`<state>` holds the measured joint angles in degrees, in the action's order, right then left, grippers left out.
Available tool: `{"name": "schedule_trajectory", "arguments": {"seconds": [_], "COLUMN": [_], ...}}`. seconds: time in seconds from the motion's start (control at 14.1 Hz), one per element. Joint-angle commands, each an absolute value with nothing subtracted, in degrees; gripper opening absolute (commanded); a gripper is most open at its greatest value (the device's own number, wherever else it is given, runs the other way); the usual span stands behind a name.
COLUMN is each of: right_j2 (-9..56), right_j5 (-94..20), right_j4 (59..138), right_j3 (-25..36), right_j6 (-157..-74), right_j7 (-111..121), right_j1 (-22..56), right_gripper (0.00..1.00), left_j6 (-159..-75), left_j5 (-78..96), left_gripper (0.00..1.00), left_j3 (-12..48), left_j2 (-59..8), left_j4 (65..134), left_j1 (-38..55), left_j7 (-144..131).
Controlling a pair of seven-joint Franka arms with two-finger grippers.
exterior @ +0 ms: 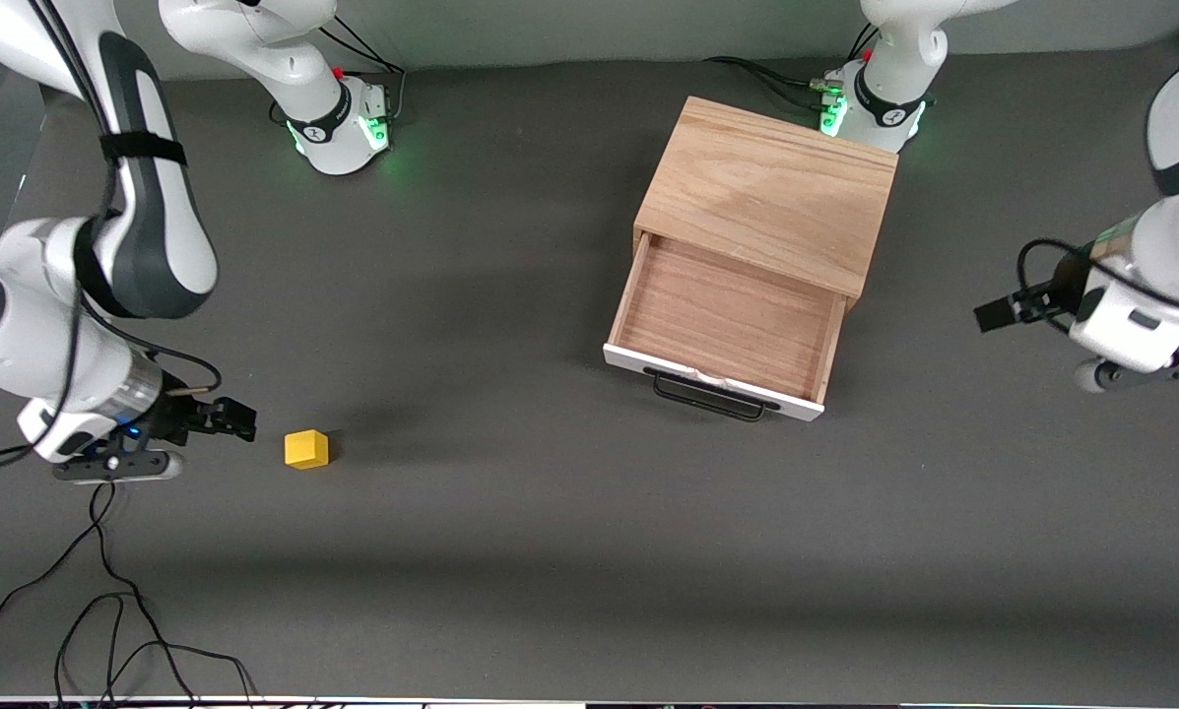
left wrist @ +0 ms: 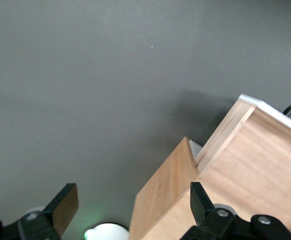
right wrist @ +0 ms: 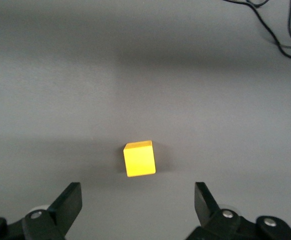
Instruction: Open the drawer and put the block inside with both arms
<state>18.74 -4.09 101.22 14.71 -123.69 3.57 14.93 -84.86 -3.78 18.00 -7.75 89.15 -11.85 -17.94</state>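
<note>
Front view: the cabinet (exterior: pixel 771 192) sits on the grey counter (exterior: pixel 510 551) toward the left arm's end, close to the left arm's base; its drawer (exterior: pixel 727 320) is pulled out toward the camera, with bare wood inside and the black handle (exterior: pixel 709 394) on its white front; the block (exterior: pixel 306 449) rests on the counter toward the right arm's end, well apart from the drawer; the right gripper (exterior: pixel 234 418) is still high above the counter, short of the block, not touching it; the left gripper (exterior: pixel 998 313) hangs over the counter off the cabinet's side.

Left wrist view: the left gripper's fingers (left wrist: pixel 65 205) stand wide apart, holding nothing; the cabinet and drawer show past them.

Right wrist view: the right gripper's fingers (right wrist: pixel 70 202) are spread wide; the block lies on the counter ahead of the gap, clear of both.
</note>
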Motion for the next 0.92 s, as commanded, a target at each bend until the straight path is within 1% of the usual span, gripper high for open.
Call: {"name": "schedule_trajectory", "arguments": {"seconds": [0.0,0.07,0.21,0.5,0.64,0.71,0.85], "right_j2": [23.54,25.29,27.5,28.92,29.7,29.97,30.23], "right_j5": [-5.0,-5.97,-7.12,-7.12,-7.73,-9.3,-11.16], "right_j4": [101.07,101.34,103.17,108.71,109.34,109.34,109.42], "right_j3": [15.03,15.03,15.03,14.68,14.33,13.98,13.36], "right_j6": [-128.13,-129.45,-133.92,-141.93,-142.73,-142.73,-142.82], "right_j7": [6.94,7.38,8.69,9.23,9.23,9.32,9.58], "right_j1": [15.29,15.29,15.38,15.47,15.82,15.82,15.99], "right_gripper": [1.0,1.0,1.0,1.0,1.0,1.0,1.0], "left_j6": [-86.04,-86.57,-86.92,-88.33,-94.18,-94.91,-95.01], "left_j5": [-2.9,-2.9,-2.9,-2.73,-1.5,-0.36,0.17], "left_gripper": [1.0,1.0,1.0,1.0,1.0,1.0,1.0], "left_j3": [18.1,18.11,18.02,17.67,17.4,16.53,16.35], "left_j2": [-2.03,-1.06,-0.35,0.79,5.34,5.97,5.01], "left_j4": [95.53,96.93,97.64,98.61,104.56,105.29,104.24], "left_j1": [-12.48,-12.48,-12.48,-13.45,-13.54,-13.45,-13.45], "left_j7": [-12.05,-9.78,-3.46,4.75,4.75,4.83,4.57]}}
